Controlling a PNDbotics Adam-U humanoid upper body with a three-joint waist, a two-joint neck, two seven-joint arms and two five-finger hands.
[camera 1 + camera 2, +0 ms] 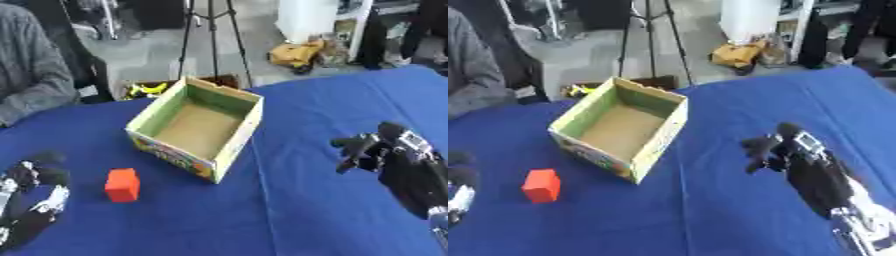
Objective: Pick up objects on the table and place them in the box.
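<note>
My right hand [385, 150] hangs over the blue table [332, 110] to the right of the box [197, 125], fingers spread open and holding nothing. The open box sits near the table's middle, with a red block [122, 184] lying just beside its left front corner. My left hand [31, 192] rests at the lower left, fingers relaxed, apart from the block.

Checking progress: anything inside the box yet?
The box shows only its bare brown floor. The near wall hides a strip of floor. The red block sits outside on the table.
</note>
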